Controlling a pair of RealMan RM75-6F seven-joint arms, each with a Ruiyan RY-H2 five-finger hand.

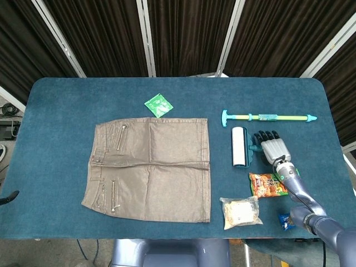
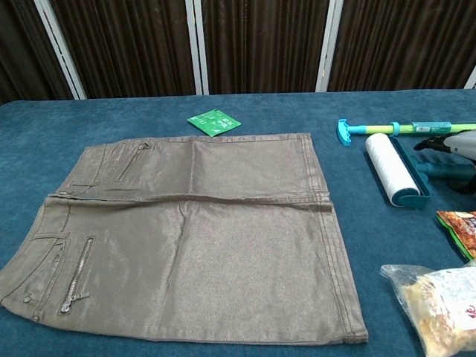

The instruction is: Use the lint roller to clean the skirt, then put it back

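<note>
A shiny brown skirt (image 1: 150,167) lies flat on the blue table (image 1: 55,139), waistband to the left; the chest view shows it too (image 2: 193,238). To its right lies the lint roller (image 1: 238,146), a white roll in a teal frame (image 2: 387,167). My right hand (image 1: 272,149) lies over the roller's handle with its fingers spread and pointing away from me, covering most of the handle. In the chest view the hand (image 2: 455,147) enters at the right edge, just above the teal handle. I see nothing gripped. Only a fingertip of my left hand shows, at the left edge of the head view.
A long teal-and-yellow stick (image 1: 267,117) lies just behind the roller. A green packet (image 1: 158,104) sits behind the skirt. Near the front right are an orange snack bag (image 1: 267,184), a clear bag of food (image 1: 240,211) and a blue cookie pack (image 1: 285,221).
</note>
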